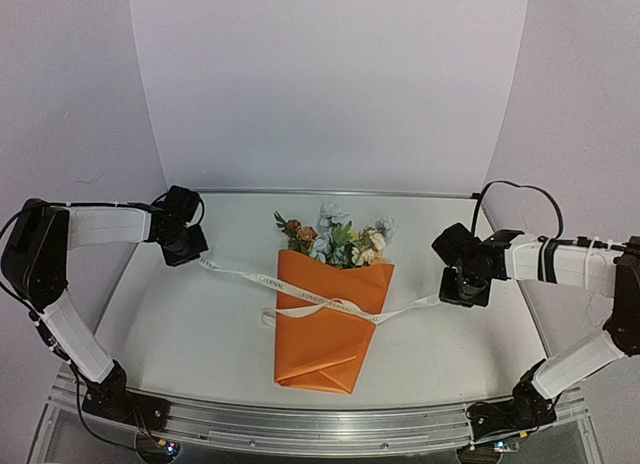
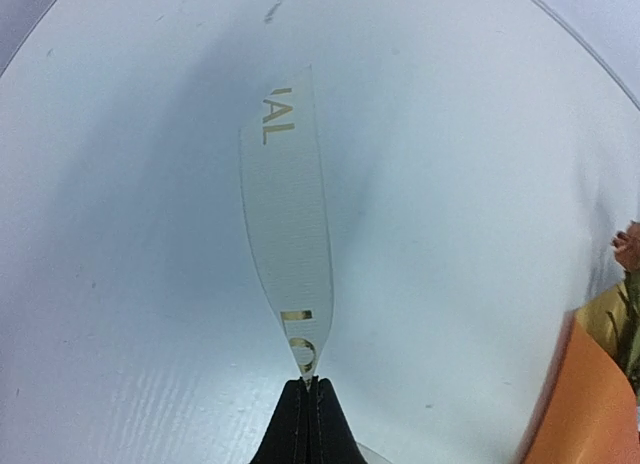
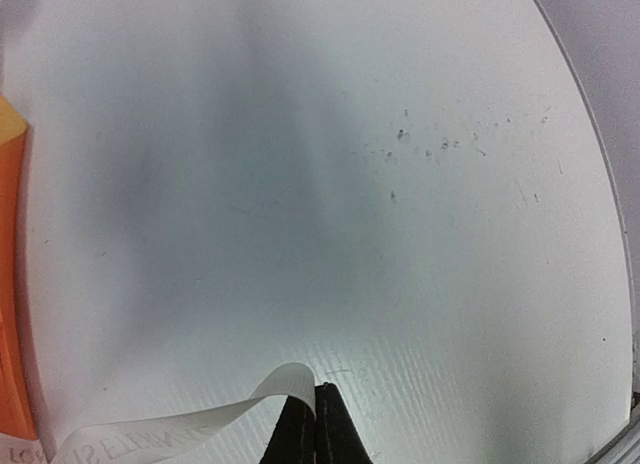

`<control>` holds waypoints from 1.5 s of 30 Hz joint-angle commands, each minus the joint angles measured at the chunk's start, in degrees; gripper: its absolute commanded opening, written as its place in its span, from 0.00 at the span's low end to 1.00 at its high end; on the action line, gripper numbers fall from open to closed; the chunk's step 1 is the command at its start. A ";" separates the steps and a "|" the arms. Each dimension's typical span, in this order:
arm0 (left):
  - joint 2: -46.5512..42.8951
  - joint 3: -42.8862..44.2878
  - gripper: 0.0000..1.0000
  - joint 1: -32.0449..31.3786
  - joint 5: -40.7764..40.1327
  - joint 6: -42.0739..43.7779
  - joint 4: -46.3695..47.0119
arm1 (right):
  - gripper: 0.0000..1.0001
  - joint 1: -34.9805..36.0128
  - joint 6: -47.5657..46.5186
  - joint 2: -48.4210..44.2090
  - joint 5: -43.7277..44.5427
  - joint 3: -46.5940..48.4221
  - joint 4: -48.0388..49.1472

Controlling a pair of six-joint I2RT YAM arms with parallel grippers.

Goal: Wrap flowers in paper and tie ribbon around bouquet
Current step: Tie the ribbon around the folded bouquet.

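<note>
- We see the left pincer (image 2: 310, 386) pressed together, pinching one end of the ribbon (image 2: 288, 214).
- We find the right pincer (image 3: 318, 396) likewise nipping the other end.
- Between them the ribbon drapes across the bouquet (image 1: 325, 344), which lies mid-table (image 1: 180, 334) with its flowers (image 1: 335, 239) toward the far edge.

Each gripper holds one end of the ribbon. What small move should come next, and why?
Probably pull both ends gently outward. The left gripper and right gripper are each shut on an end of the ribbon, which crosses the bouquet in a loose, slack loop, so it is not yet tight.
</note>
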 commanded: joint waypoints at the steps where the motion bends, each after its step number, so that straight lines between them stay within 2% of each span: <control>1: -3.13 -5.75 0.00 1.96 2.52 -3.53 2.44 | 0.00 -4.58 1.32 1.64 2.05 -2.02 -1.02; 10: -9.17 -16.09 0.00 6.77 3.63 -8.72 5.30 | 0.00 -11.82 2.15 2.31 1.81 -3.92 -1.47; 14: -8.66 -17.44 0.00 7.45 4.12 -8.66 5.98 | 0.00 -13.15 1.76 3.59 2.56 0.16 -1.99; 18: -7.52 -17.91 0.00 8.08 6.82 -7.86 8.14 | 0.00 -17.94 0.31 7.77 0.88 3.01 -2.23; 27: -5.89 -19.53 0.00 7.99 14.70 -6.43 13.48 | 0.00 -18.38 0.25 15.71 -4.12 9.22 1.01; 29: -6.68 -19.82 0.06 7.99 15.10 -6.91 13.82 | 0.02 -18.39 0.36 15.05 -4.61 8.41 1.31; 32: -7.63 -20.12 0.22 8.00 15.44 -8.70 13.67 | 0.17 -18.36 0.71 12.93 -4.95 7.21 1.35; 33: -7.99 -20.25 0.30 8.02 15.55 -9.52 13.58 | 0.26 -18.36 0.80 12.12 -5.00 6.78 1.35; 36: -10.09 -20.51 0.42 8.02 14.92 -12.14 12.77 | 0.49 -18.33 0.78 9.01 -5.38 5.39 1.41; 38: -12.06 -20.11 0.51 8.02 14.27 -13.69 11.20 | 0.59 -18.27 0.90 6.03 -6.46 4.42 1.35; 40: -14.11 -19.77 0.56 8.00 14.16 -15.49 9.73 | 0.66 -18.05 1.40 2.90 -8.21 3.07 1.54; 43: -18.52 -19.33 0.74 7.99 14.22 -18.70 6.98 | 0.77 -17.55 2.71 -2.33 -10.19 0.83 1.62; 45: -21.03 -19.22 0.78 7.99 14.49 -19.96 5.88 | 0.81 -17.52 3.89 -6.64 -11.43 -1.23 1.73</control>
